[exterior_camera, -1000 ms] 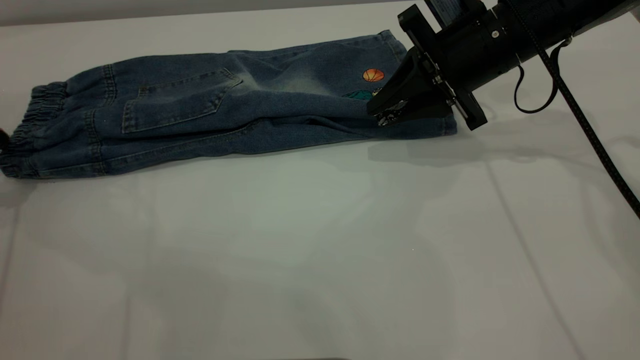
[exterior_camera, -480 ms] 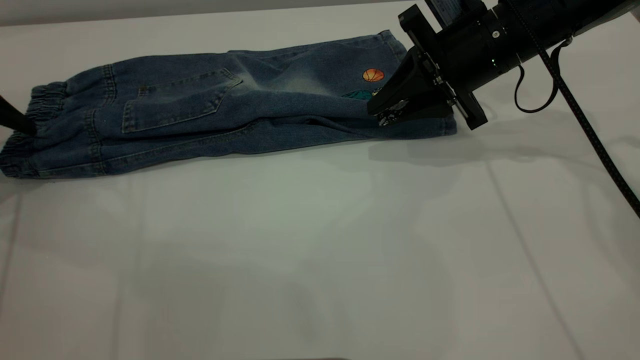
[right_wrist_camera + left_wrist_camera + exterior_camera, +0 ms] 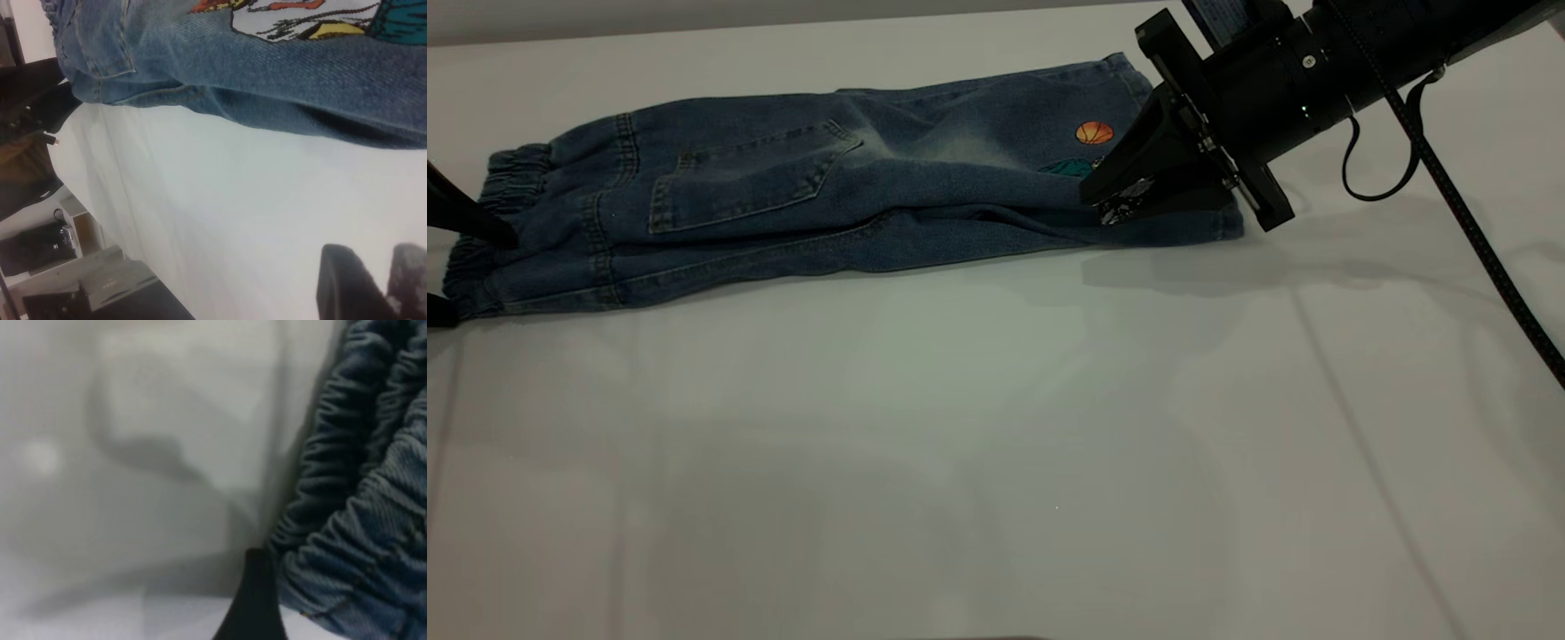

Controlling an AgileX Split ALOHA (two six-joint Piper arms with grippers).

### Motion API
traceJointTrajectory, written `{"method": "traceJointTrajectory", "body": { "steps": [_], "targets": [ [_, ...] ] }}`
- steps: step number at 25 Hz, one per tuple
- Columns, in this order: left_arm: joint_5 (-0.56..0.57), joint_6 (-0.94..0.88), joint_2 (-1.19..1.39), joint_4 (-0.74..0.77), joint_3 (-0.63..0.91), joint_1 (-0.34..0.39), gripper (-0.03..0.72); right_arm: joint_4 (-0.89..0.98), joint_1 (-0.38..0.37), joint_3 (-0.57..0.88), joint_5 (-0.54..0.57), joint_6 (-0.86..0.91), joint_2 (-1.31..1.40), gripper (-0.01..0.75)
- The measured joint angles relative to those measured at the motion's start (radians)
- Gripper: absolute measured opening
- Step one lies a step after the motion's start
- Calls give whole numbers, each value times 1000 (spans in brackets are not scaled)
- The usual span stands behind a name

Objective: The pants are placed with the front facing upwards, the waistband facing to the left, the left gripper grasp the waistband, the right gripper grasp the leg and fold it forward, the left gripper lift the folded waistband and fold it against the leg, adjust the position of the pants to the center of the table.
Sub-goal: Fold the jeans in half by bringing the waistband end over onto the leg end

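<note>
My left end effector (image 3: 458,267) sits at the bench's (image 3: 996,427) left edge, fingers spread either side of the jeans' (image 3: 854,209) elastic waistband (image 3: 503,227), not yet closed on it. My right end effector (image 3: 1116,197) hovers low over the leg hem (image 3: 1209,227), and it's nearly closed. The jeans lie across the far side, waistband left. To do this well: slide deep over both denim layers before pinching

Denim pants (image 3: 280,73) above white table (image 3: 220,220)
</note>
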Motion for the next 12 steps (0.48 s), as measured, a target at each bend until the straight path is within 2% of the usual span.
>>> {"method": "traceJointTrajectory", "body": {
  "steps": [6,8,12],
  "targets": [
    [21,0,31,-87,-4,1,574,0,0,0,0,0,0,113],
    [32,-1,43,-115,-7,1,540,0,0,0,0,0,0,115],
    [38,-2,61,-150,-9,1,415,0,0,0,0,0,0,117]
  ]
}}
